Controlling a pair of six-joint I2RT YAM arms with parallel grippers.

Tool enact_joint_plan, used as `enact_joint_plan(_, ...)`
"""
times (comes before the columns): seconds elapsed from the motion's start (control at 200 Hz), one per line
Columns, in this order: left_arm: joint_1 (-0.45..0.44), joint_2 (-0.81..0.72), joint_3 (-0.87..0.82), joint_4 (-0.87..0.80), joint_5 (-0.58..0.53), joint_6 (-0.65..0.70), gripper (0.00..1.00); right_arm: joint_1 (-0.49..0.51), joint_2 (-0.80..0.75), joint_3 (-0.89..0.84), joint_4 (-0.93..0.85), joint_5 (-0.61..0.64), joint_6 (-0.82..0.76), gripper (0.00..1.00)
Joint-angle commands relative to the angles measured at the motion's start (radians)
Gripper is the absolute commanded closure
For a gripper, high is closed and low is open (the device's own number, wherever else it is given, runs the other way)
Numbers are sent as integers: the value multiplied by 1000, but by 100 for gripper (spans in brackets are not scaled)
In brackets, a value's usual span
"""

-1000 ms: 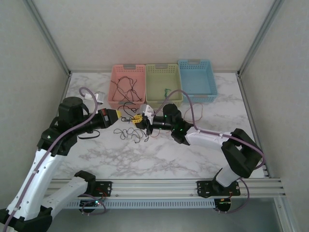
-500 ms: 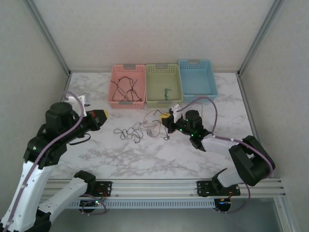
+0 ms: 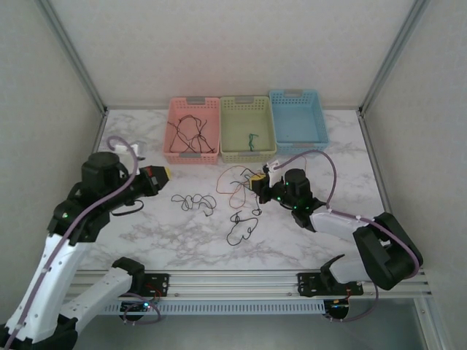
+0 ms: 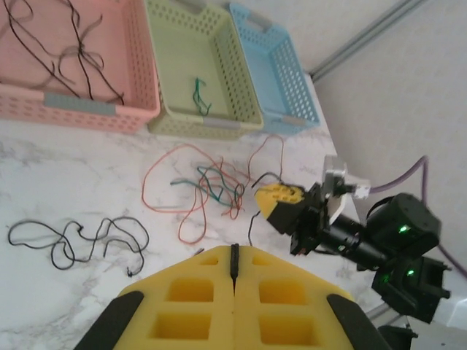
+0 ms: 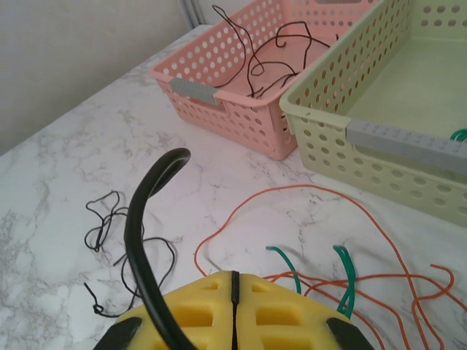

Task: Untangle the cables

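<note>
While your right gripper [image 5: 233, 281] has its yellow pads [image 5: 281, 313] pressed together on a black cable [image 5: 142, 240], that cable arches up from the left side of the pads. From overhead, its free length lies in loops on the table [image 3: 182, 244] just in front of the gripper. Your left gripper [image 4: 233, 257] is closed pad to pad with nothing between, off to the left and apart from the wires. Between the two grippers a second black cable [image 3: 193, 200] lies alone in a squiggle. An orange and green tangle [image 4: 211, 186] lies just beside the right gripper, near the baskets. More black cables [image 3: 191, 133] sit in the pink basket [image 3: 208, 156], and one green cable [image 3: 252, 138] in the green basket [image 3: 248, 155]. You have the blue basket [image 3: 299, 146] just right of those.
</note>
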Motion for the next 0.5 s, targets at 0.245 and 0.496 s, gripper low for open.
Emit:
enact_joint_plan(0.245, -164, 87, -206, 257, 58, -75, 57, -3, -82, 79, -81, 16, 174, 100)
enact_joint_plan(0.496, -386, 249, -150, 385, -7, -55, 32, 49, -32, 248, -257, 31, 321, 100)
